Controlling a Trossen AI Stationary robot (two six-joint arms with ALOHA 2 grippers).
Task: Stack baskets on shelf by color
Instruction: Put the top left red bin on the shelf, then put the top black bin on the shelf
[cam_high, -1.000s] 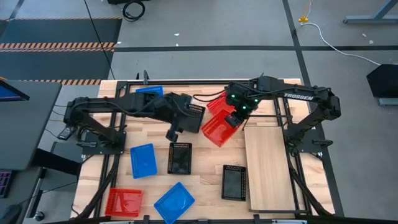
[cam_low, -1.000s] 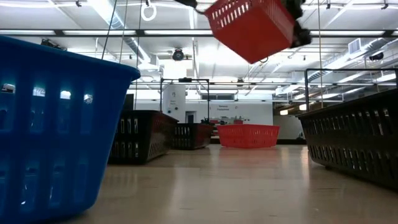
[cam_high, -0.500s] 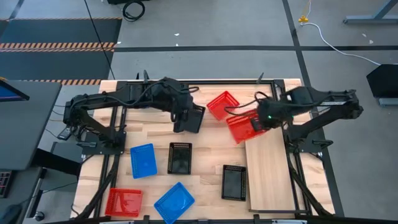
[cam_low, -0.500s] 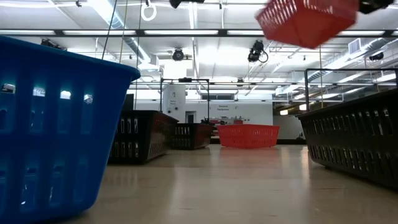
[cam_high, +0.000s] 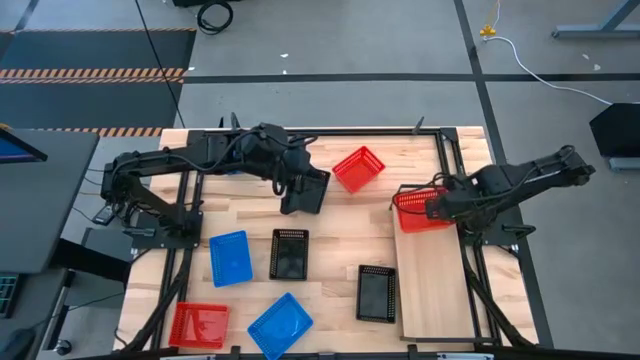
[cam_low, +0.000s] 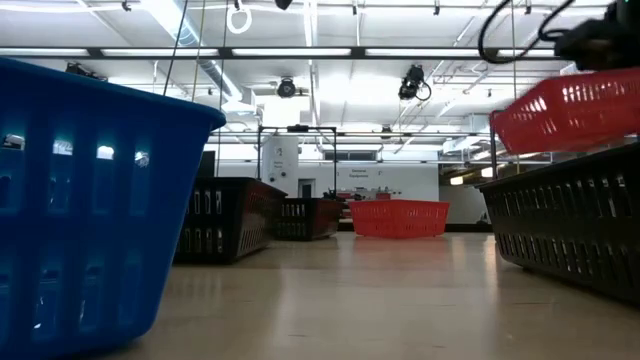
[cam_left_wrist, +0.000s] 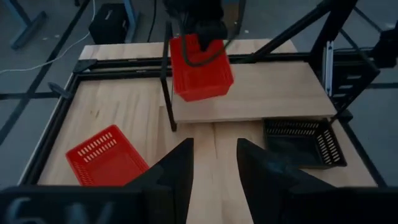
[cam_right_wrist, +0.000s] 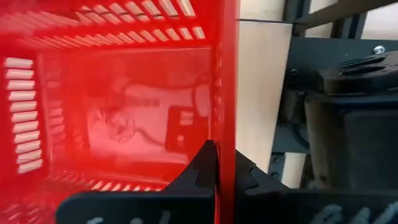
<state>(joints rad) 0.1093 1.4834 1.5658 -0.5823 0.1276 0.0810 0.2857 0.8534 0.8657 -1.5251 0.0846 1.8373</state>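
Right jaws (cam_high: 432, 207) with red basket (cam_high: 418, 212), now over shelf (cam_high: 434, 290)

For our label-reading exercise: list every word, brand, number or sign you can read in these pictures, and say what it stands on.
None can be read.
A sign on the far wall in the low view is too small to read.
The red basket, the shelf and the arms show no legible lettering.

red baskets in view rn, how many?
3. One held by the right gripper over the shelf's far end; one on the table near the far edge; one at the near-left corner. None seem hidden.
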